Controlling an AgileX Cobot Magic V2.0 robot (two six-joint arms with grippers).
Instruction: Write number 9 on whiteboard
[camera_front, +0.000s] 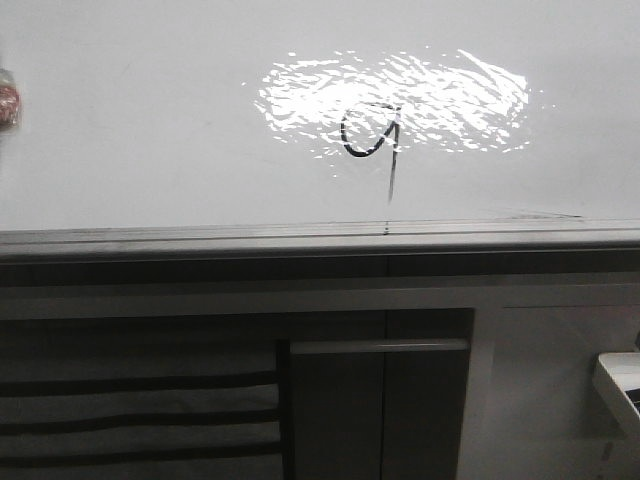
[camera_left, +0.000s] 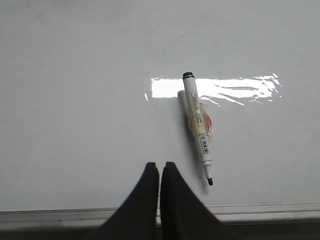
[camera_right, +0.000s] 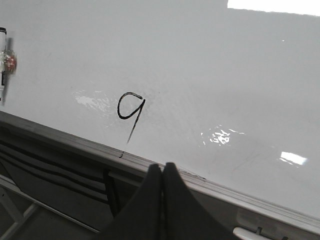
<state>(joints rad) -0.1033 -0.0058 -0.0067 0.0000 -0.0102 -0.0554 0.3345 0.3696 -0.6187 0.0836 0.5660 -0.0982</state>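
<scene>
The whiteboard (camera_front: 150, 130) fills the upper front view, with a bright glare patch and a grey edge rail (camera_front: 300, 240). A black hand-drawn number 9 (camera_front: 370, 135) sits in the glare; it also shows in the right wrist view (camera_right: 129, 111). A white marker pen (camera_left: 197, 125) lies uncapped on the whiteboard (camera_left: 75, 100), tip toward the rail. My left gripper (camera_left: 160, 166) is shut and empty, just beside the pen's tip. My right gripper (camera_right: 162, 167) is shut and empty over the board's rail (camera_right: 60, 140). Neither gripper shows in the front view.
A dark cabinet with slats (camera_front: 140, 410) and a handle (camera_front: 378, 346) stands below the board's rail. A white tray corner (camera_front: 620, 385) sits at the right. A small red-and-clear wrapped item (camera_left: 204, 122) lies under the pen; it also shows at the board's left edge (camera_front: 8, 100).
</scene>
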